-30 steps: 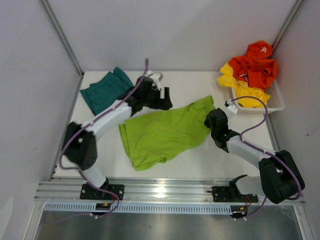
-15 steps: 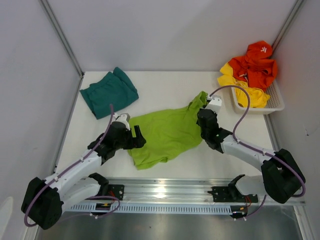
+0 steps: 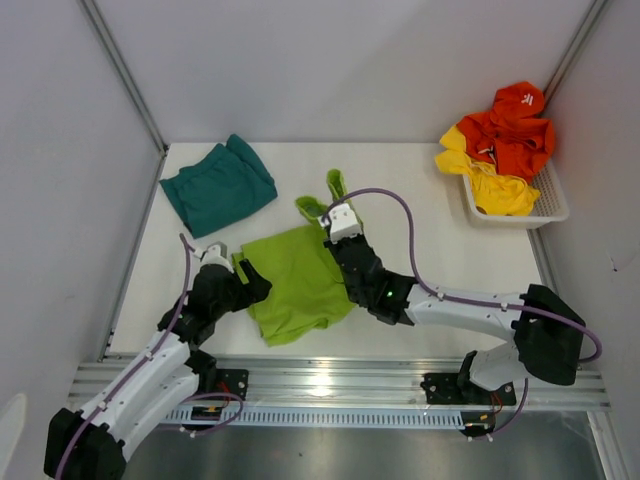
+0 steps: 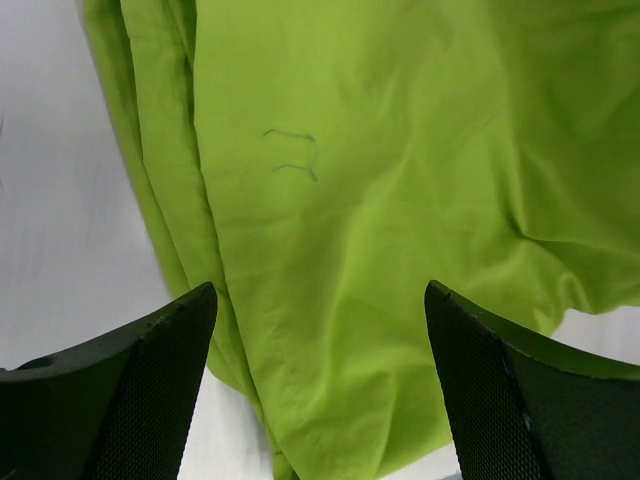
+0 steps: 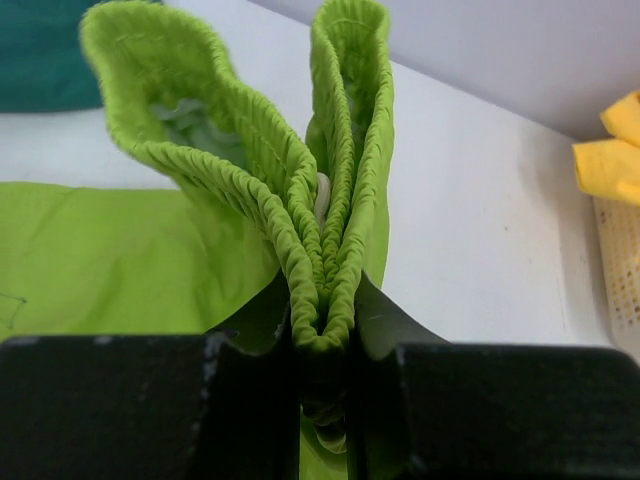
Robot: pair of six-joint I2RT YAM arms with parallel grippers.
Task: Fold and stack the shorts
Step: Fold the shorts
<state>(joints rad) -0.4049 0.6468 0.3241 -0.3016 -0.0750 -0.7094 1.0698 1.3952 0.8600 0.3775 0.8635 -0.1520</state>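
The lime green shorts (image 3: 295, 285) lie crumpled in the middle of the table, their waistband lifted up at the back. My right gripper (image 3: 335, 215) is shut on that gathered elastic waistband (image 5: 325, 250), which bulges out above the fingers. My left gripper (image 3: 245, 280) stands open at the shorts' left edge, its fingers (image 4: 150, 370) on either side of the green cloth (image 4: 340, 220) below without gripping it. The teal shorts (image 3: 218, 185) lie folded at the back left, and a corner of them (image 5: 40, 55) shows in the right wrist view.
A white basket (image 3: 545, 205) at the back right holds orange (image 3: 515, 125) and yellow (image 3: 490, 180) garments. Grey walls close in on the left, the back and the right. A metal rail (image 3: 330, 380) runs along the near edge.
My right gripper has lifted the waistband and carried it leftward above the table, bunching the green shorts. My left arm swung back from near the teal shorts to the green shorts' left edge.
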